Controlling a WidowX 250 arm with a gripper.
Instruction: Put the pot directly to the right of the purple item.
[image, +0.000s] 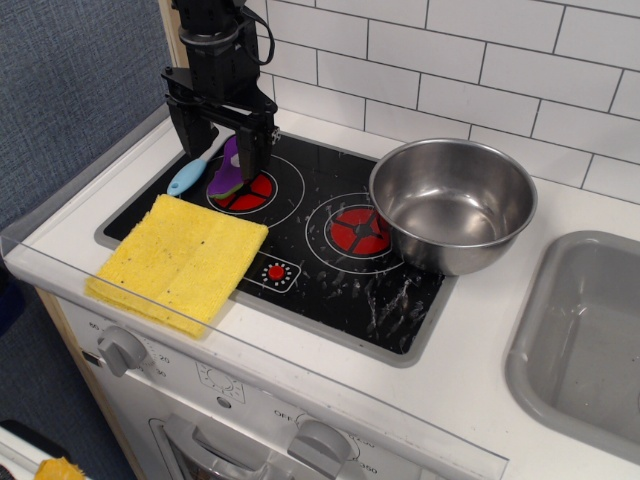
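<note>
observation.image, the only view: the gripper (218, 148) hangs in the upper left of the frame, its two dark fingers spread apart and grasping nothing, poised over the left burner (245, 185). between and just behind those fingers lies the purple item (229, 172), small and oval with a green end toward the lower left, partly hidden by the right finger. a blue-handled spoon (192, 172) lies just beside it on the left, and a yellow cloth (180, 260) covers the stove's lower left corner.

the pot (453, 204) sits right of centre, overhanging the stove's right edge, near the right burner (358, 230) and well apart from the purple item. it is round, shiny steel, bowl-like and empty, with no handle showing and a thin rim.

the step in hand looks like reaching for the purple item, so the arm must come down. with no handle on the pot, pinching the near rim with one finger inside and one outside seems the surest hold. the wall is smooth and may slip, so a deep bite and a low, slow carry leftward would help, setting it down just right of the purple item without bumping it.
</note>
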